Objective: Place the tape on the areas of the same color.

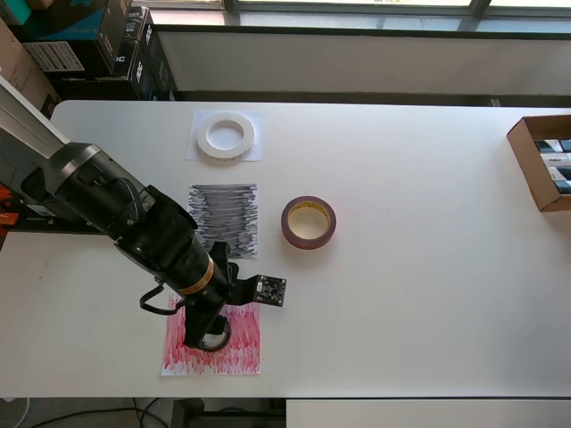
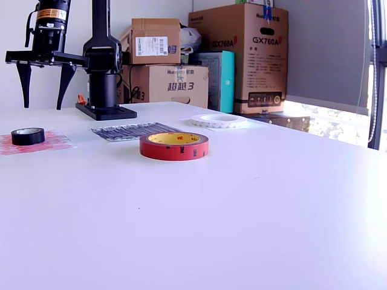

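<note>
The small black tape [image 2: 28, 136] lies on the red-scribbled sheet [image 2: 53, 141]. In the overhead view it [image 1: 215, 339] is partly hidden under my gripper [image 1: 203, 332]. The exterior view shows my gripper [image 2: 42, 106] open and empty, its fingertips well above the black tape. The dark-red tape [image 1: 309, 222] with a yellowish core lies on the bare table, right of the black-scribbled sheet [image 1: 224, 218] in the overhead view. It also shows in the exterior view [image 2: 174, 146]. The white tape ring [image 1: 226, 136] rests on the plain white sheet [image 1: 198, 153].
An open cardboard box [image 1: 542, 162] sits at the table's right edge in the overhead view. Stacked cartons [image 2: 237, 54] stand behind the table. The arm's black base [image 2: 104, 90] stands at the exterior view's left.
</note>
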Available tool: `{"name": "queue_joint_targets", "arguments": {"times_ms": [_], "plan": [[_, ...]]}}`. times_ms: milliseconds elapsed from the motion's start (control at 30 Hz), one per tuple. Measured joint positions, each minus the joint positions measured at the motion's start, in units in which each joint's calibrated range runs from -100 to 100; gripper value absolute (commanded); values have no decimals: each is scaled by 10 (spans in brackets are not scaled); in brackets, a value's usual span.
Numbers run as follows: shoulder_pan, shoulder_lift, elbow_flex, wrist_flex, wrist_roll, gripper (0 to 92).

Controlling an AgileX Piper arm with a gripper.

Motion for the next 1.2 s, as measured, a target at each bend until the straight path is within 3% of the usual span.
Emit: {"name": "queue_joint_targets", "arguments": {"times_ms": [1200], "plan": [[-17, 31, 9, -4, -6, 668]]}}
